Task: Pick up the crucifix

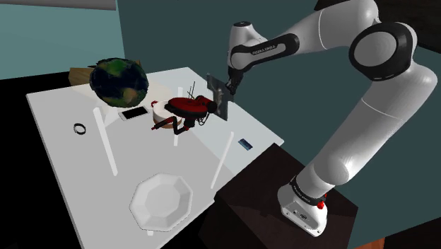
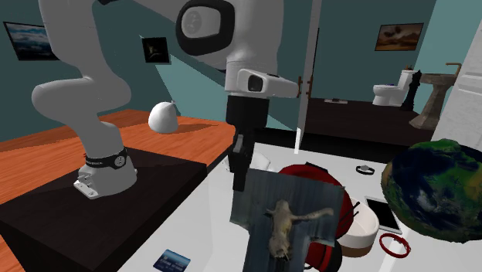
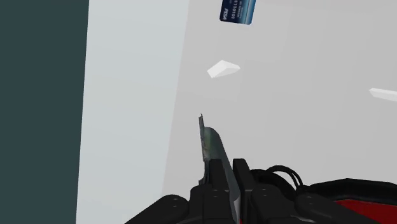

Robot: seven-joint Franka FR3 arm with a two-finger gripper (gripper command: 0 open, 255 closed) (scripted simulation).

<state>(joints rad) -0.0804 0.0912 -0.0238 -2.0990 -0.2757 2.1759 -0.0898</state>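
Grey crucifix panel (image 2: 287, 220) clamped edge-on between black gripper (image 3: 226, 173) jaws, white table (image 1: 71, 163) beneath them, red-and-black object (image 1: 189, 106) just beside.

Domestic interior: teal walls (image 2: 347, 62) with framed pictures (image 2: 399, 35), a toilet (image 2: 385, 93), a pedestal sink (image 2: 442, 79), wood floor (image 2: 39, 162).

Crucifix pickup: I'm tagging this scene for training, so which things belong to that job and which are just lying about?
Belongs to the job:
crucifix, clasped in the hand

Lying about:
globe
phone
white plate
blue card
black ring
red and black object
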